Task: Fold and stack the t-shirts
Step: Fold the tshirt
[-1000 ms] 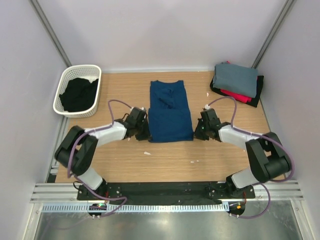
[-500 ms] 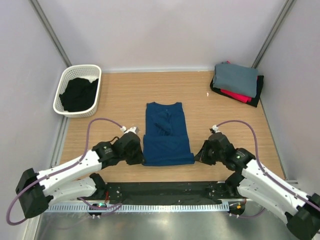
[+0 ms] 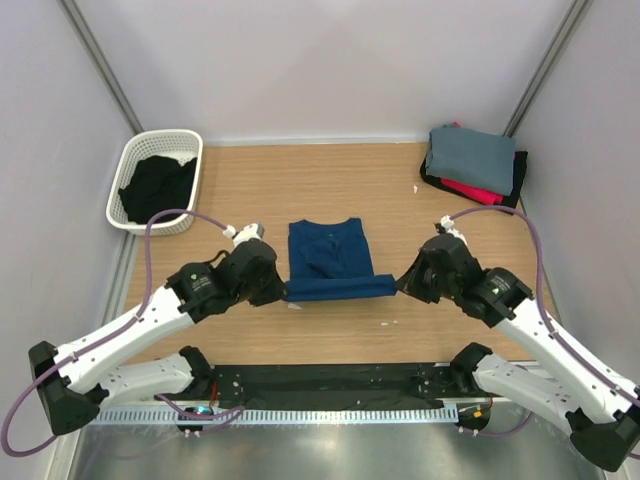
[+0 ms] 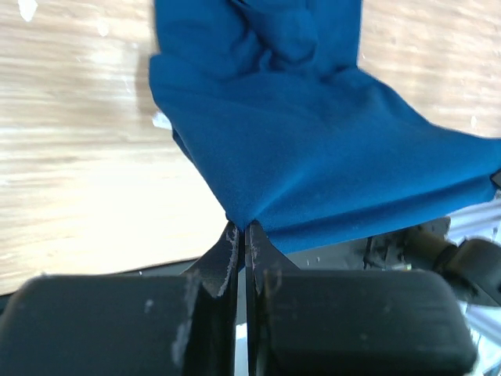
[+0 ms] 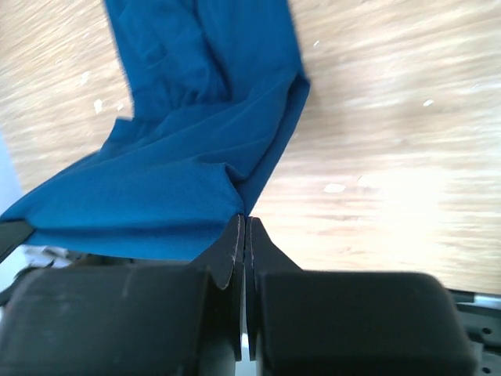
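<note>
text: none legible | labels: none legible | brands, numbers, signs: none legible in any view

A robotics lab test cell: plain white walls (image 3: pixel 330 70), aluminium frame rails (image 3: pixel 101 65), a wooden worktop (image 3: pixel 330 335), two robot arms (image 3: pixel 120 335) bolted down.

The navy blue t-shirt (image 3: pixel 325 262) is spread near the middle of the surface (image 3: pixel 400 200). Its 6 o'clock hem is raised and pulled taut, and its collar end is laid flat toward 12 o'clock. A stack of folded t-shirts (image 3: pixel 472 165), grey over red and black, is set at 2 o'clock.
</note>
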